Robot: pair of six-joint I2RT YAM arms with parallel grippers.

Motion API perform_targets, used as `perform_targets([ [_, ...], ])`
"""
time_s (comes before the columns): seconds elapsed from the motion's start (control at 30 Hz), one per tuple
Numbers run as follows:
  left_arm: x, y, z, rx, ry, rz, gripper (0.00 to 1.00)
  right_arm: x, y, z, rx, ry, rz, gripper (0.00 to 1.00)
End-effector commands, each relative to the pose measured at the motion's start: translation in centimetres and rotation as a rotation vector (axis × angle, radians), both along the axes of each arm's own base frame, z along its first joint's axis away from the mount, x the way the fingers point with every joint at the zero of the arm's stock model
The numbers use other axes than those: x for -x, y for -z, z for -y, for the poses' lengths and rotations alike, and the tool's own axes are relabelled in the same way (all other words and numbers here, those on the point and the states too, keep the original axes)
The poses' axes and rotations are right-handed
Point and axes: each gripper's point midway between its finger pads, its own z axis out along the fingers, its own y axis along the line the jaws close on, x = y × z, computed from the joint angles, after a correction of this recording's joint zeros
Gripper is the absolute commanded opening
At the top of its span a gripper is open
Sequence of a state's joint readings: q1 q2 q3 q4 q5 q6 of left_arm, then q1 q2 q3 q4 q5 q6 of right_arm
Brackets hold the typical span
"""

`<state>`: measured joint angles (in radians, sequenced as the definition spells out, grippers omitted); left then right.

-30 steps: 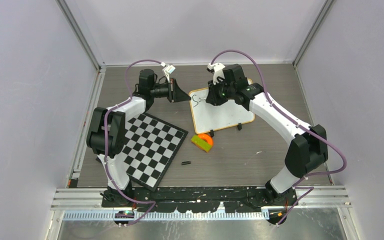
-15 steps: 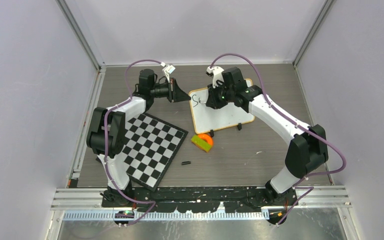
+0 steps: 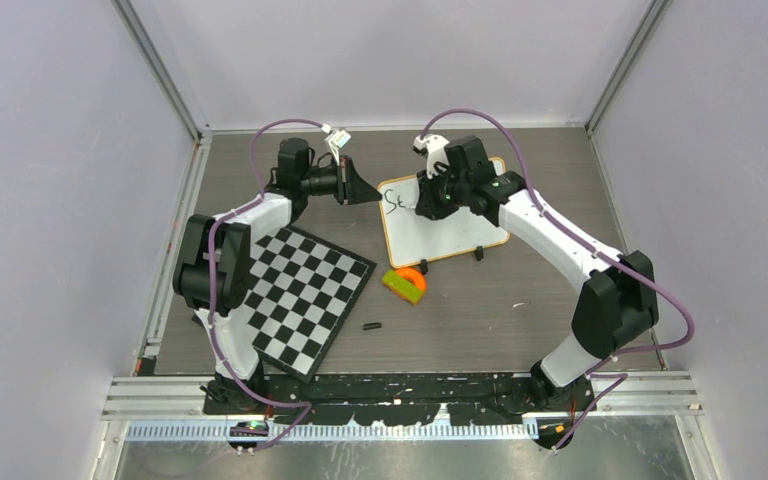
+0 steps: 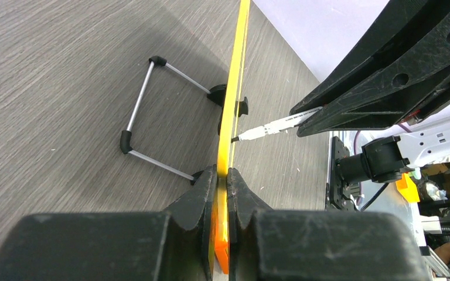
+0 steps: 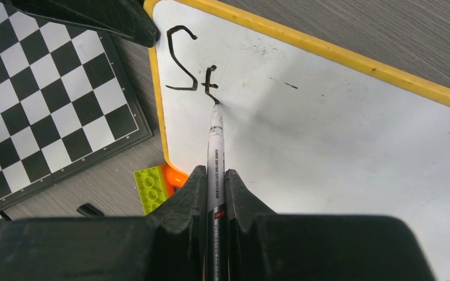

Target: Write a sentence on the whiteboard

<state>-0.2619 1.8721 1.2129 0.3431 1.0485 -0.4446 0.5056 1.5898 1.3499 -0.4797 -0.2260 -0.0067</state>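
Grip first: your left gripper (image 4: 222, 173) was pressed together on the left edge of the whiteboard (image 3: 450, 235), its two black fingers pinching the yellowish frame between them. The board stood propped toward the far middle of the table (image 3: 460, 310). It leaned on a wire stand (image 4: 146, 111) behind it, with small black feet at its lower edge.

Your right gripper (image 5: 215, 173) was closed around a marker (image 5: 215, 146). The pen's white barrel ran out between the fingers, and its dark tip touched the white face. Of the sentence (image 5: 187, 64), you had only "St" on the board, in the upper left corner, and the tip sat at the foot of the "t". A small dark mark (image 5: 291, 86) showed on the white face to the right of those letters.

Just left of the whiteboard, a black-and-white chequered board (image 3: 305, 290) lay flat on the table, with one corner close to the whiteboard's lower left corner. A green and orange brick (image 3: 404, 284) lay just in front of that same corner, beside the chequered board's edge. A small black object (image 3: 371, 326) lay nearer your arms' bases, apart from everything else. It was too small in the overhead view for you to tell what it was.
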Motion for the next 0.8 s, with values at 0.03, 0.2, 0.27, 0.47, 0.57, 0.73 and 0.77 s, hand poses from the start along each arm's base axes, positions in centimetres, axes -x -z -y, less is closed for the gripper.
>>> perform_targets([
  [0.03, 0.5, -1.8, 0.3, 0.020, 0.032, 0.056, 0.00, -0.7, -4.2, 0.8, -0.010, 0.023, 0.105, 0.00],
  [0.2, 0.6, -1.8, 0.3, 0.020, 0.033, 0.056, 0.00, -0.4, -5.2, 0.5, -0.040, 0.016, 0.112, 0.00],
  [0.27, 0.6, -1.9, 0.3, 0.020, 0.034, 0.059, 0.00, -0.5, -5.3, 0.5, -0.040, 0.019, 0.117, 0.00],
  [0.47, 0.6, -1.9, 0.3, 0.021, 0.035, 0.057, 0.00, -1.0, -4.6, 0.2, -0.036, 0.014, 0.107, 0.00],
  [0.57, 0.7, -1.9, 0.3, 0.020, 0.038, 0.060, 0.00, -1.2, -4.2, 0.0, -0.039, 0.015, 0.100, 0.00],
  [0.73, 0.5, -1.7, 0.3, 0.019, 0.037, 0.054, 0.00, -1.8, -4.0, 0.0, -0.029, 0.026, 0.110, 0.00],
  [0.77, 0.5, -1.7, 0.3, 0.020, 0.037, 0.054, 0.00, -1.8, -3.9, 0.0, -0.025, 0.028, 0.110, 0.00],
])
